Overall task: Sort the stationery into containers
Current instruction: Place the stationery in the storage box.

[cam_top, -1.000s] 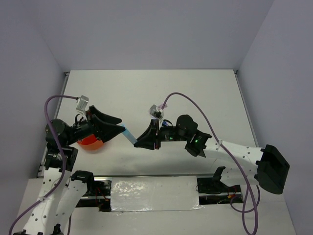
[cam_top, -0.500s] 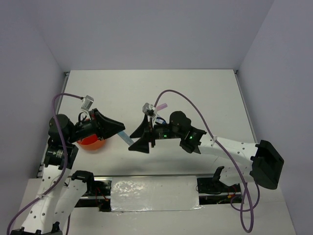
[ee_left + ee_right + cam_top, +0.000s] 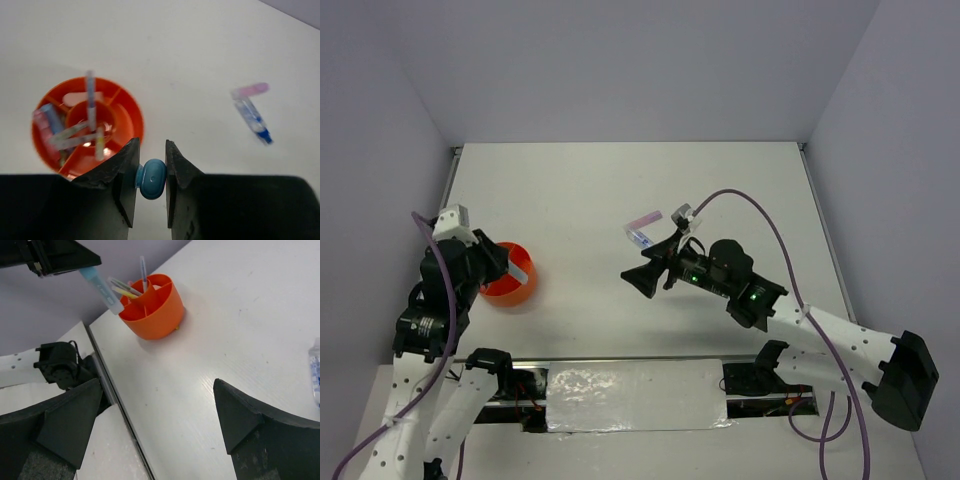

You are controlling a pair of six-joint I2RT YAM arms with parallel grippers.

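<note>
**At the orange cup [image 3: 155,320]: left side is carrying a piece in, right side is hanging empty**

On the table [image 3: 720,190], I'm reading things big to small.

The left arm [image 3: 430,320] is folding in tight over the left edge so its tool is hanging just beside the cup. The right arm [image 3: 820,325] is reaching toward mid-table, well apart from the cup.

The cup is sitting upright with its divided compartments facing up. It's already holding several thin pens and pastel pieces, the pens leaning out over the rim.

The left gripper [image 3: 151,150] is pinching narrow on a light blue piece [image 3: 151,177], its fingers clamping the sides near the top end. I'm judging that grip as chosen to leave the lower end free for dropping in.

The right gripper [image 3: 157,405] is standing fully spread and holding nothing.

The piece's long axis is slanting down from the jaws, well off vertical, with the free end pointing at the cup's near rim. From the left wrist I'm seeing it end-on, just outside the rim and not yet over a compartment.

A pink piece [image 3: 252,90] and a blue-tipped pen [image 3: 252,120] are lying flat on the table near the right gripper. They're touching at one end in an L, with the pen's blue tip pointing away from the pink piece. I'm judging these as next in line.
</note>
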